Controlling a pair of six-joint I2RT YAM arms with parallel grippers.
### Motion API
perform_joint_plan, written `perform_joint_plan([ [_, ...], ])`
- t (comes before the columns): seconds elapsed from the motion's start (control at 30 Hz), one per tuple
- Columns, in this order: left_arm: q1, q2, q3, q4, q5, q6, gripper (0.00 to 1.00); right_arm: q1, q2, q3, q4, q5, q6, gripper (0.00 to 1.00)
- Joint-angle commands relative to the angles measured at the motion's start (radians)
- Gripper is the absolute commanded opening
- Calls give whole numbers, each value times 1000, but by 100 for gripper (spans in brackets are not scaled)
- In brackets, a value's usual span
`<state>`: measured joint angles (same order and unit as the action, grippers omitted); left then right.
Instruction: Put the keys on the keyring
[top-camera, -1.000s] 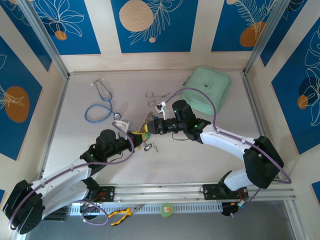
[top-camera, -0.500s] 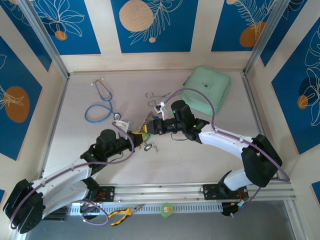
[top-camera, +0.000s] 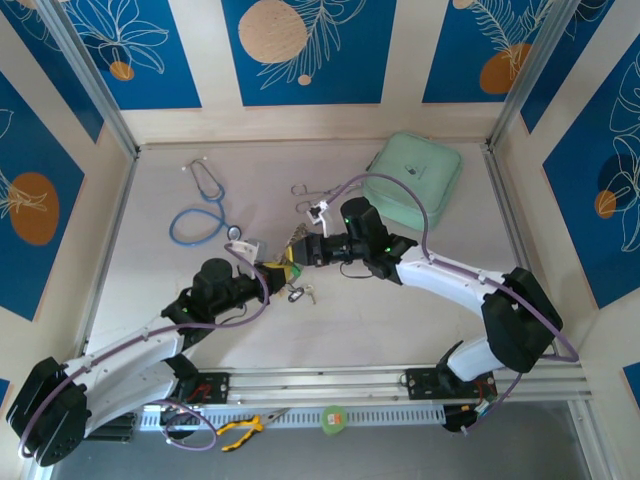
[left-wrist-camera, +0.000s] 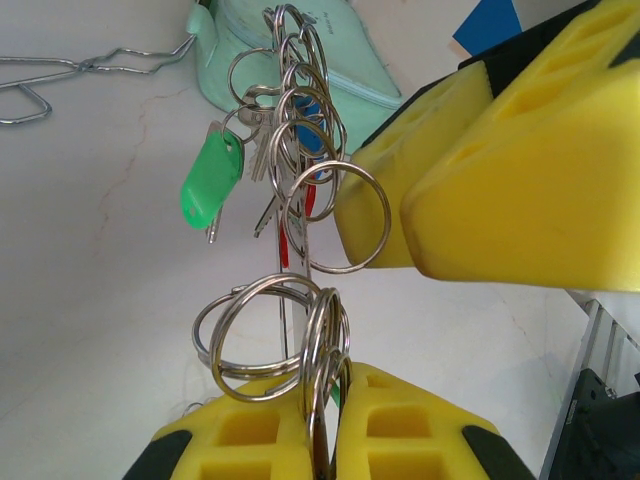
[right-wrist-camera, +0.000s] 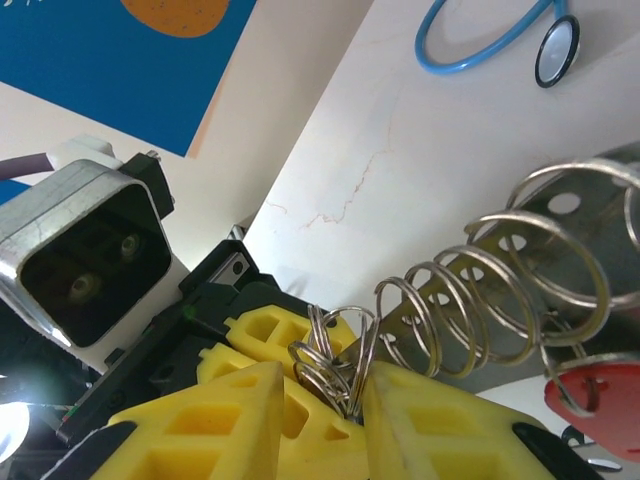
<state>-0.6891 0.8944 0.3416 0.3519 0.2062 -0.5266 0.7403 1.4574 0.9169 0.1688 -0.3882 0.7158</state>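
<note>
Evidently threading is under way: the left gripper (left-wrist-camera: 325, 405) clamps a bunch of split rings (left-wrist-camera: 270, 335) by the keyring (right-wrist-camera: 470, 330), with the keys (left-wrist-camera: 212, 180) dangling between both arms. The right gripper (right-wrist-camera: 325, 385) straddles those rings with its jaws narrow, perhaps not yet pinching. Next, one ring needs singling out.

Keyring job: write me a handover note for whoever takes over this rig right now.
Left gripper: shut on a bunch of steel split rings at the end of the pale grey metal keyring.
Right gripper: jaws apart around some of those rings; whether they pinch is unclear.
Done: green-headed key and red-headed key hang from the keyring.
Left: small loose keys lie on the table just below the two grippers; they need threading on.
</note>
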Motion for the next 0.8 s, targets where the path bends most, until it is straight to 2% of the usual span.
perform_joint_plan([
  [0.0, 4, 0, 45, 50, 15, -14, 0, 7, 16, 35, -22, 21, -5, 26],
  [0.17, 3, -4, 44, 49, 19, -11, 0, 2, 19, 40, -46, 63, -1, 25],
  [0.5, 4, -9, 47, 37, 17, -16, 0, -4, 23, 51, -73, 52, -31, 1],
  [0.6, 3, -12, 49, 19, -3, -31, 0, -4, 12, 61, -114, 64, -83, 0],
  [0.77, 3, -10, 29, 10, -1, -60, 36, 9, -17, 81, -156, 103, -307, 0],
])
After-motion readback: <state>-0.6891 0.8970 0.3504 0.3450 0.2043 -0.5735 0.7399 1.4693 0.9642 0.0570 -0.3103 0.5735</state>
